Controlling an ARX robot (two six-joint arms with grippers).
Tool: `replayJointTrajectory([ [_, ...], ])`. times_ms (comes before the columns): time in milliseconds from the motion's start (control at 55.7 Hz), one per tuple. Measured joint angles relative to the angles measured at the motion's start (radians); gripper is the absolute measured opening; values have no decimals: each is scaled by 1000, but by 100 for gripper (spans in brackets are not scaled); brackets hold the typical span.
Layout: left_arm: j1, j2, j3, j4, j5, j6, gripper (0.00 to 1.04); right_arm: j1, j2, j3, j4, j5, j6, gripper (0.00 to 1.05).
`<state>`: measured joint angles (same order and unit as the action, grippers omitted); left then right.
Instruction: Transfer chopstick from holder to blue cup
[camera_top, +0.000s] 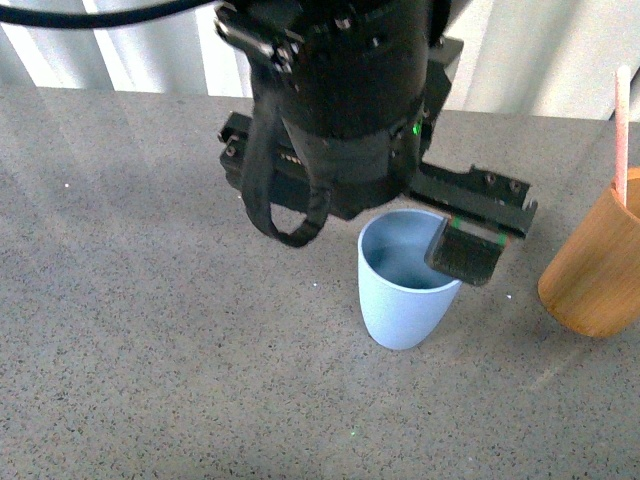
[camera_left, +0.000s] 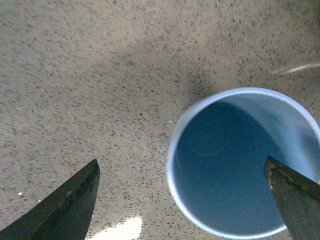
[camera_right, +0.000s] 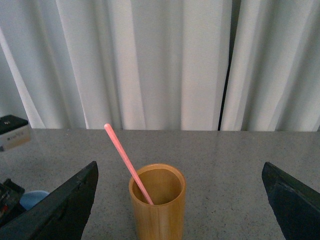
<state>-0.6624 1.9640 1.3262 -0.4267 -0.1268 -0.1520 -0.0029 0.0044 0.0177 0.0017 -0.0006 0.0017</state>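
The blue cup (camera_top: 405, 290) stands upright and empty on the grey speckled table. My left gripper (camera_left: 182, 172) hangs open right above it, looking down into the blue cup (camera_left: 240, 165); one finger (camera_top: 465, 252) sits over the rim's right side. To the right stands the orange-brown holder (camera_top: 595, 270) with the pink chopstick (camera_top: 622, 130) leaning out of it. My right gripper (camera_right: 180, 167) is open, facing the holder (camera_right: 157, 205) from a short way off, higher than its rim. The chopstick (camera_right: 127, 162) slants up out of the holder. Nothing is held.
White curtains (camera_right: 160, 60) hang behind the table's far edge. The left arm's black body (camera_top: 340, 90) with a dangling strap (camera_top: 285, 220) covers the table behind the cup.
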Motion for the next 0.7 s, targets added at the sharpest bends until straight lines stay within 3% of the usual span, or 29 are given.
replayJointTrajectory([
  [233, 72, -103, -46, 44, 11, -3, 98, 0, 0, 0, 0, 0, 0, 95],
  [305, 110, -191, -133, 179, -22, -8, 98, 0, 0, 0, 0, 0, 0, 95],
  [431, 207, -438, -397, 599, -251, 33, 98, 0, 0, 0, 0, 0, 0, 95],
  [503, 232, -519, -481, 729, -303, 48, 98, 0, 0, 0, 0, 1, 0, 95],
  [700, 238, -520, -517, 768, -297, 70, 97, 0, 0, 0, 0, -1, 0, 95],
])
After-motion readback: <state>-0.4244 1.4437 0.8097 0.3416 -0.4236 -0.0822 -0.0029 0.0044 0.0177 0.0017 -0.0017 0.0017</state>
